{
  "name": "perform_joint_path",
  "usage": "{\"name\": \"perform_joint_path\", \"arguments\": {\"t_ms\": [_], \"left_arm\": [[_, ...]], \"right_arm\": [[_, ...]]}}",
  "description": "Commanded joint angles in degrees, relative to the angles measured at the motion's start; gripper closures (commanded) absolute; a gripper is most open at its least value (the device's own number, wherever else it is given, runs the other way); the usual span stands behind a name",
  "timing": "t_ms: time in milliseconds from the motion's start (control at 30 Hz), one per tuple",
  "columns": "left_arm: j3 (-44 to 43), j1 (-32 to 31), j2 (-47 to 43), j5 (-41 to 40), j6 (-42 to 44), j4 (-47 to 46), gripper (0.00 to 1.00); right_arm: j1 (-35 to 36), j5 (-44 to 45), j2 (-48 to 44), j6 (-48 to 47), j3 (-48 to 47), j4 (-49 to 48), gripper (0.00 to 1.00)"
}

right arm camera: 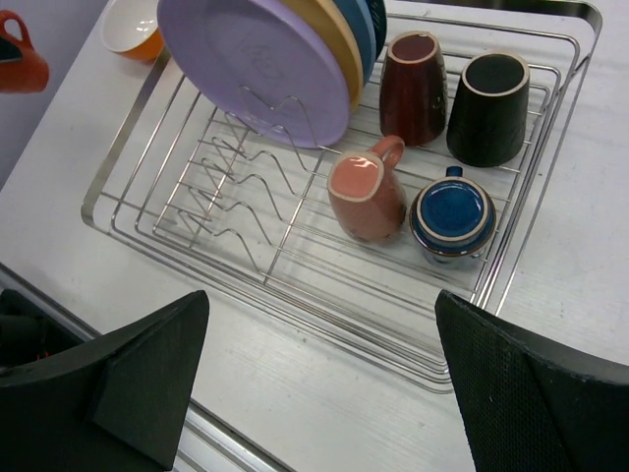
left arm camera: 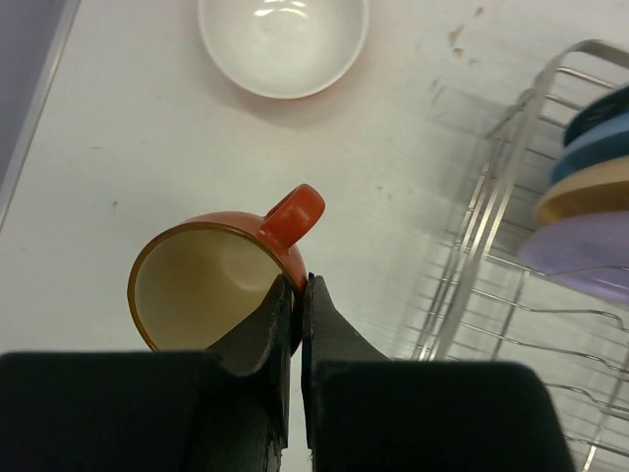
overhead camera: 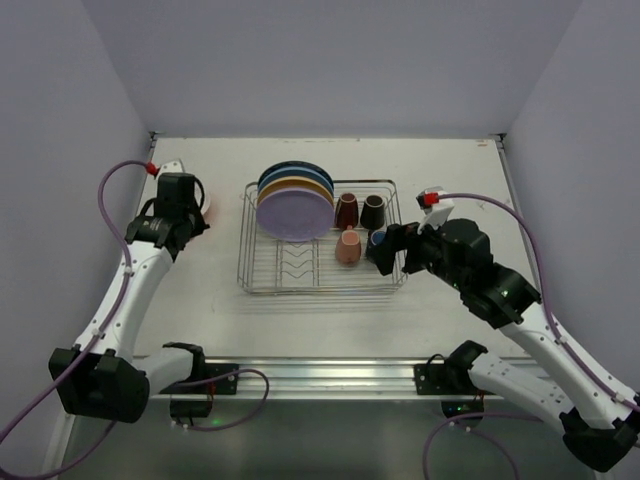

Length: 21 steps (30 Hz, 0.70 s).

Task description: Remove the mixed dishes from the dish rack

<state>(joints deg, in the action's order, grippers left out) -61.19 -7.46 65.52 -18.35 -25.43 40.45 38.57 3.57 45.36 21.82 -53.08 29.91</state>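
Note:
My left gripper point(left arm camera: 298, 295) is shut on the wall of an orange cup point(left arm camera: 211, 285) with a cream inside, held above the table left of the dish rack point(left arm camera: 511, 147). An orange bowl point(left arm camera: 283, 44), white inside, sits on the table beyond it. The rack point(overhead camera: 300, 290) holds upright plates, lavender point(right arm camera: 246, 69) in front, then yellow and blue ones behind. A brown cup point(right arm camera: 413, 88), black cup point(right arm camera: 488, 108), pink cup point(right arm camera: 366, 197) and blue cup point(right arm camera: 452, 216) stand in its right part. My right gripper point(right arm camera: 324, 383) hangs open over the rack's near right corner, holding nothing.
The rack's V-shaped dividers point(right arm camera: 236, 197) in front of the plates hold nothing. Grey walls close in the table on three sides. A metal rail point(overhead camera: 320, 375) with the arm bases runs along the near edge.

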Motion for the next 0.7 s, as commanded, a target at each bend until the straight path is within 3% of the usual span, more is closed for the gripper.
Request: {"name": "perform_joint_path", "arguments": {"t_ms": [0, 133, 267, 433, 667], "left_arm": [[1.7, 1.9, 2.7, -6.4, 1.7, -0.2, 1.00], [3.2, 7.4, 8.7, 1.5, 1.2, -3.8, 1.00], [-0.9, 12.2, 13.8, 2.8, 1.8, -3.2, 1.00], [-5.5, 13.4, 19.6, 2.9, 2.8, -0.4, 1.00], [-4.9, 14.3, 25.0, 0.9, 3.4, -1.6, 1.00]], "right_arm": [[-0.1, 3.6, -1.2, 0.3, -0.8, 1.3, 0.01], [-0.2, 3.2, -0.2, -0.1, -1.2, 1.4, 0.01], [-0.2, 2.7, -0.4, -0.6, -0.8, 1.6, 0.01], [-0.2, 1.2, -1.2, -0.9, 0.0, 1.6, 0.01], [-0.1, -0.1, -2.1, -1.2, 0.1, 1.8, 0.01]]}}
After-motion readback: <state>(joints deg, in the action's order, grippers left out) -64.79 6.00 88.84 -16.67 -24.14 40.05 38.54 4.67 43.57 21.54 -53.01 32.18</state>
